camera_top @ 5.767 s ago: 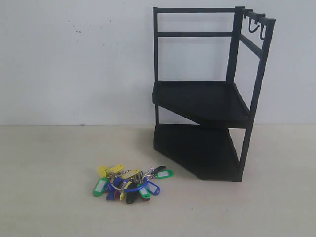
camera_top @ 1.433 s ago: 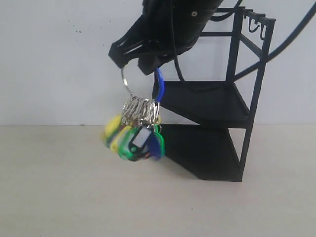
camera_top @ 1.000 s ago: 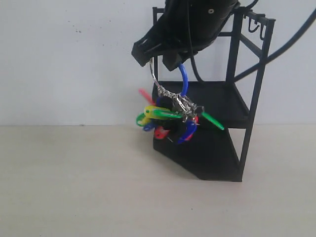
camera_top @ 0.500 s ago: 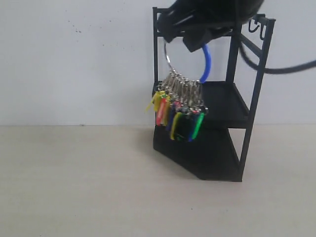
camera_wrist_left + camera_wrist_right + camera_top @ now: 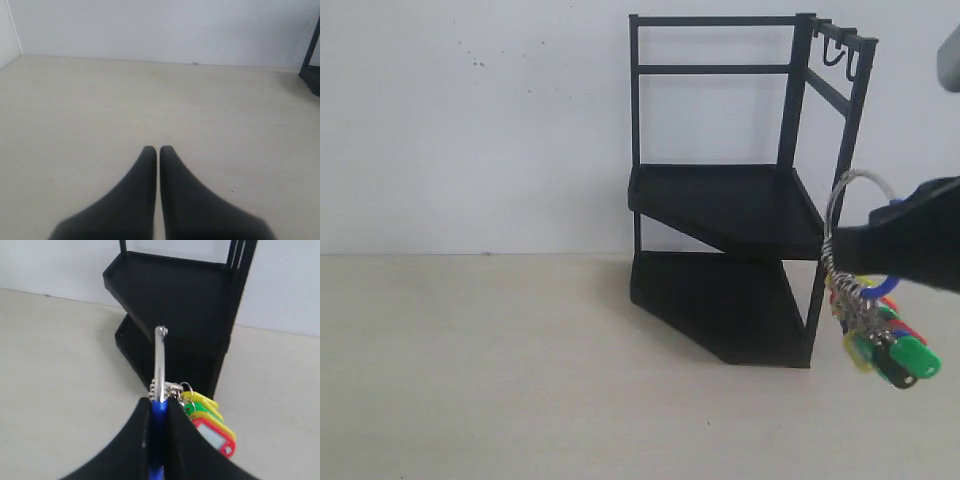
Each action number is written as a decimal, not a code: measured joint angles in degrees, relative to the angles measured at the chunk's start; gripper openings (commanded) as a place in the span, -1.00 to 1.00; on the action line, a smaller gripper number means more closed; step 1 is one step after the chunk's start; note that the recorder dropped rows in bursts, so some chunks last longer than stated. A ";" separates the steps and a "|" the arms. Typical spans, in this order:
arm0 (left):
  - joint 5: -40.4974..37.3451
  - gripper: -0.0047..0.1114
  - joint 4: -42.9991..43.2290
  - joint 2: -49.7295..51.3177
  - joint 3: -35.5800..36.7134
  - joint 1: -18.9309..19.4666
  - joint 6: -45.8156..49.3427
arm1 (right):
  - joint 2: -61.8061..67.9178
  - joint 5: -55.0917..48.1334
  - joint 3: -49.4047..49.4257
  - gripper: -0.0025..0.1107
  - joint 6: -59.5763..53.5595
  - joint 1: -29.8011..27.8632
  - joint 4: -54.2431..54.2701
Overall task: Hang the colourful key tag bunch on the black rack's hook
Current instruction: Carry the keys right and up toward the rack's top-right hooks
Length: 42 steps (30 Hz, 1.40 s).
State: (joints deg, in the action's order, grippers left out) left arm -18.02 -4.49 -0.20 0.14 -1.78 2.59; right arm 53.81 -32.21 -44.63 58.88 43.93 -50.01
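colourful key tag bunch (image 5: 883,342) pinched in right hand (image 5: 159,401), tags partly hidden; left hand (image 5: 158,150) closed, empty

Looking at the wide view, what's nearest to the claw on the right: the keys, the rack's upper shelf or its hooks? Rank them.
1. The key tag bunch, held in the right gripper and hanging below it.
2. The upper shelf, about level with the gripper, to the left in that view.
3. The hooks, high above it at the top of the rack.
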 measured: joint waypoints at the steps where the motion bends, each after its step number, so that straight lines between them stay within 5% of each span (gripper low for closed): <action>1: 0.00 -0.84 0.00 0.00 0.00 0.00 0.00 | 0.11 1.68 0.76 -0.96 1.46 0.00 -0.93; 5: 0.00 -0.84 0.00 0.00 0.00 0.00 0.00 | 0.94 5.18 1.32 -0.96 7.36 0.00 -9.90; 16: 0.00 -0.84 0.00 0.00 0.00 0.00 0.00 | 2.17 -7.26 1.32 -0.96 23.00 -0.35 -32.45; 30: 0.00 -0.84 0.00 0.00 0.00 0.00 0.00 | 5.99 13.83 1.32 -0.96 27.96 -23.76 -34.02; 42: 0.00 -0.84 0.00 0.00 0.00 0.00 0.00 | 21.01 16.50 -8.98 -0.96 25.25 -27.72 -34.78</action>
State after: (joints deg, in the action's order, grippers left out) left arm -18.02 -4.49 -0.20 0.14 -1.78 2.59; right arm 74.82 -15.71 -53.60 84.12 16.21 -84.79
